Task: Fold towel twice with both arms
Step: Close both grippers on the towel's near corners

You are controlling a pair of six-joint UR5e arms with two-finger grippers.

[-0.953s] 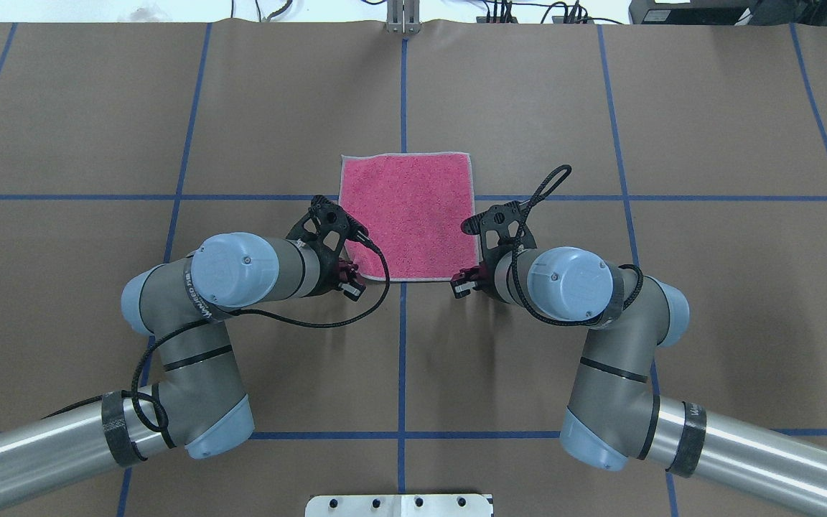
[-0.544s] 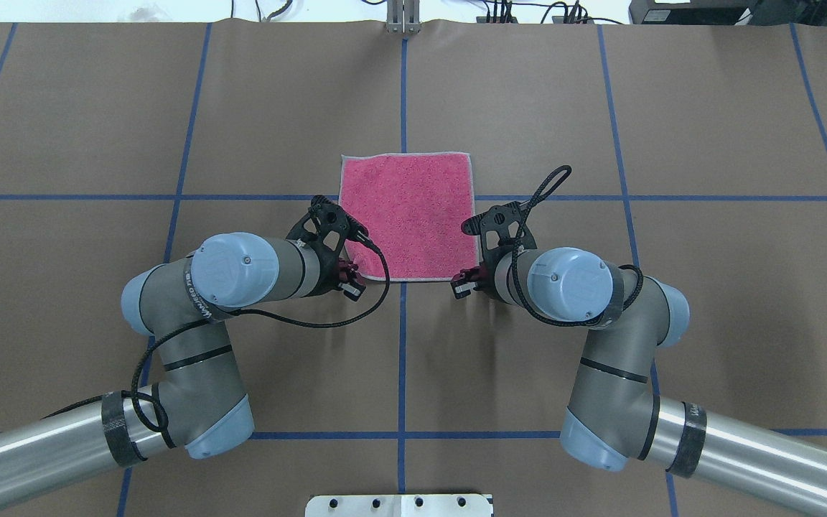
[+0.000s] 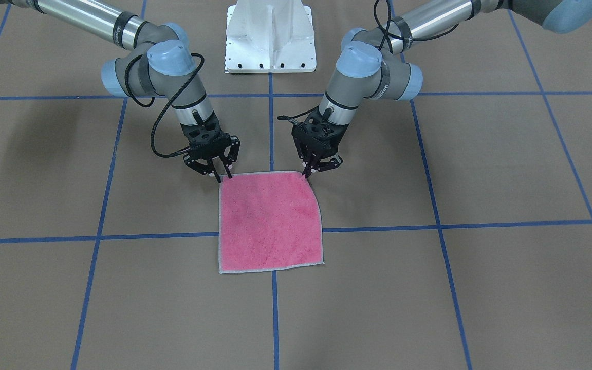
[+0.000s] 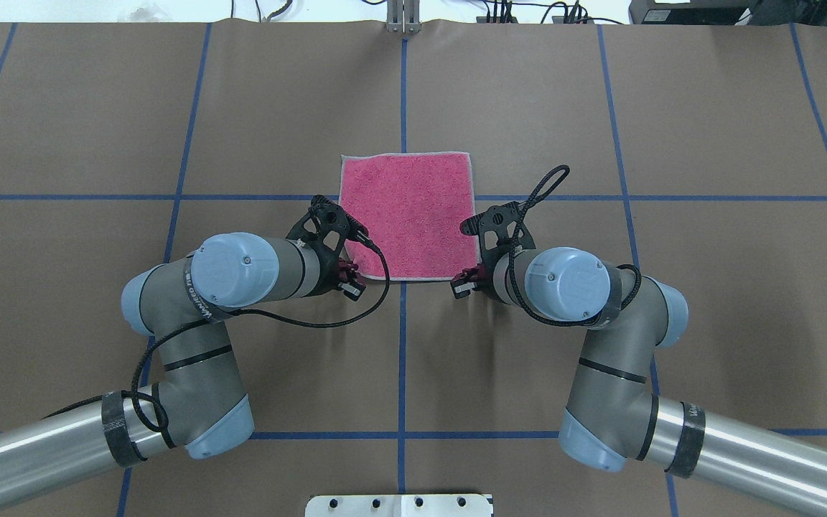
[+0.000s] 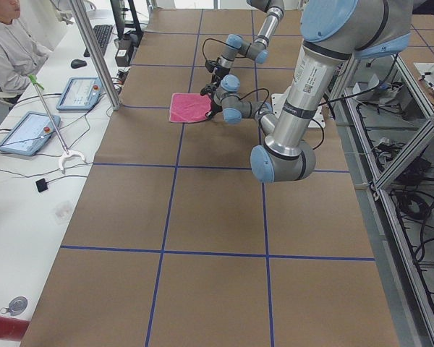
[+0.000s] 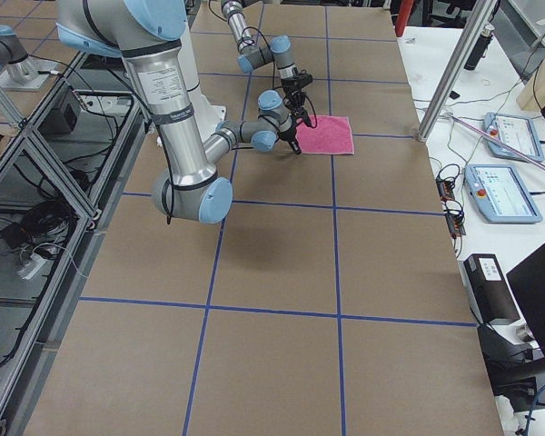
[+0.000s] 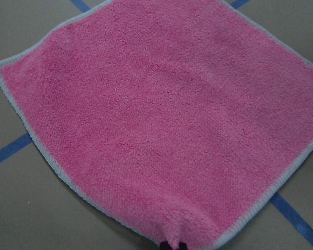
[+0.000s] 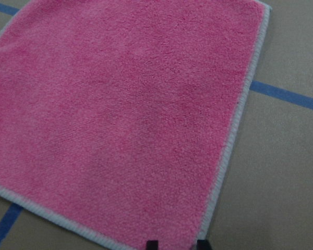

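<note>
The towel (image 3: 270, 221) lies flat and pink face up in the middle of the table, with a light grey border; it also shows in the overhead view (image 4: 406, 215). My left gripper (image 3: 307, 173) is at the towel's near corner on my left. In the left wrist view its fingertips (image 7: 172, 245) are pinched together on the puckered corner of the towel (image 7: 161, 120). My right gripper (image 3: 223, 178) is at the other near corner. In the right wrist view its gripper (image 8: 176, 244) has the tips apart, straddling the towel's (image 8: 120, 114) edge.
The white pedestal base (image 3: 270, 36) stands behind the arms. Blue tape lines grid the brown table cover (image 4: 600, 108). A side bench with tablets (image 5: 76, 92) and a seated operator (image 5: 7, 43) runs along the far edge.
The right arm has shifted very slightly. The towel and the left arm look the same.
</note>
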